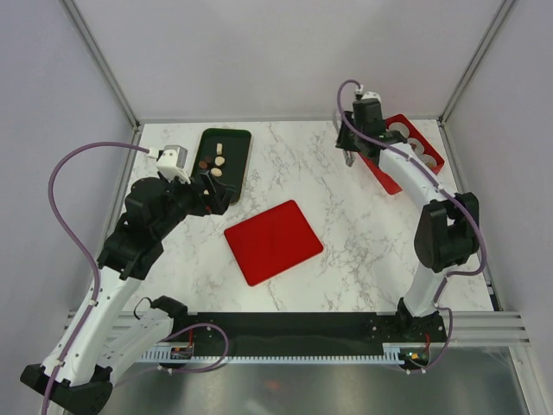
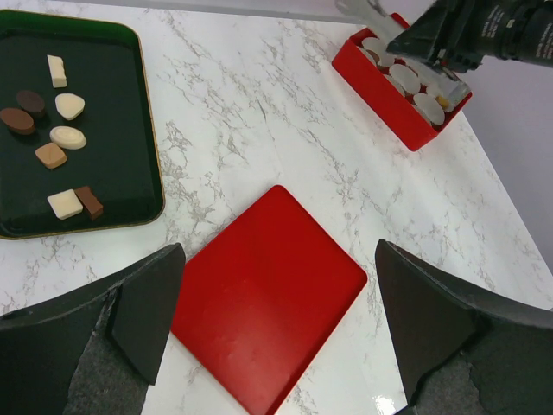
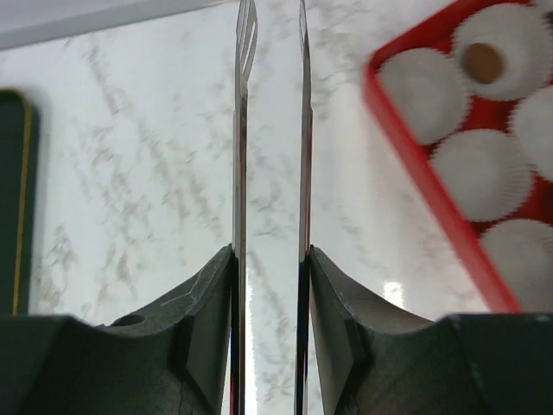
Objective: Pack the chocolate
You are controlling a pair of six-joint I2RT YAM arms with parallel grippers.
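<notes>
Most of the chocolate [image 2: 67, 137] sits on the dark green tray [image 2: 130, 104], upper left of the left wrist view. I count eight little pieces there, a mix of brown, dark brown and cream-white, and the two lowest ones are touching. From overhead it's the same tray at the upper left of the marble table [image 1: 346, 251], but the pieces are just specks, so the wrist camera is the one to go by.

The right wrist view shows something the others don't really resolve. One brown piece lies inside a white paper cup [image 3: 484, 60] in the red box [image 3: 415, 173], upper right of that frame. The other cups I can see there look empty, though they're blurry.

The left gripper [image 2: 278, 259] is spread wide with nothing between its fingers. From above it hangs over the tray's lower part.

The right gripper [image 3: 270, 259] is clamped on thin metal tongs [image 3: 241, 130]. The two blades run up the frame with a narrow gap between them, nothing caught at the tips, over bare marble just left of the box.

A flat red lid [image 1: 273, 241] lies mid-table, between tray and box and apart from both.
</notes>
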